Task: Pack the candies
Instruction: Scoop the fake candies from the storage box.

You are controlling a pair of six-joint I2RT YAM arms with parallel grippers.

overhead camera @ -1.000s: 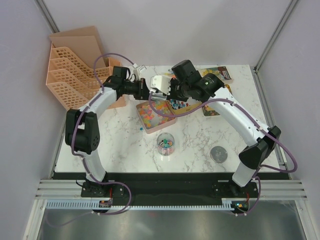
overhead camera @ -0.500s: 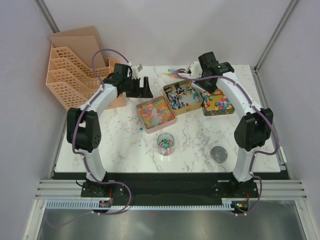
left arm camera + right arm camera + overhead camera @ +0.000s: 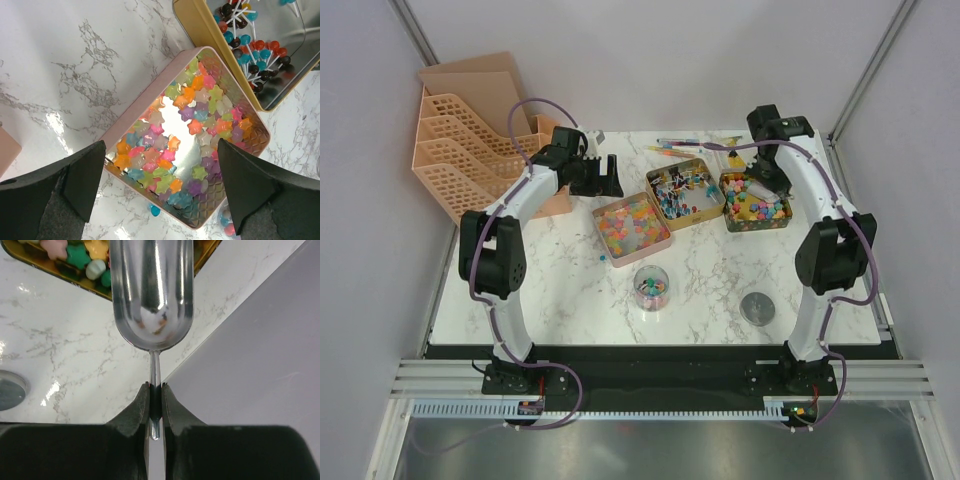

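Observation:
Star-shaped candies in many colours fill a pink tin. My left gripper hovers just off its back-left corner, open, with nothing between the fingers; in the top view the left gripper is at the tin's back-left. More candies lie in a gold tin at the right. My right gripper is shut on the thin handle of a metal scoop, whose bowl looks empty and points at that gold tin's corner. A clear round jar in front holds a few candies.
A second gold tin with lollipops sits between the two candy tins. One blue candy lies loose on the marble by the pink tin. A round metal lid is front right, pens at the back, and peach file racks at the left.
The left gripper went from shut to open and drew slightly back left. The right arm swung from the table's middle to the back right, over the gold candy tin.

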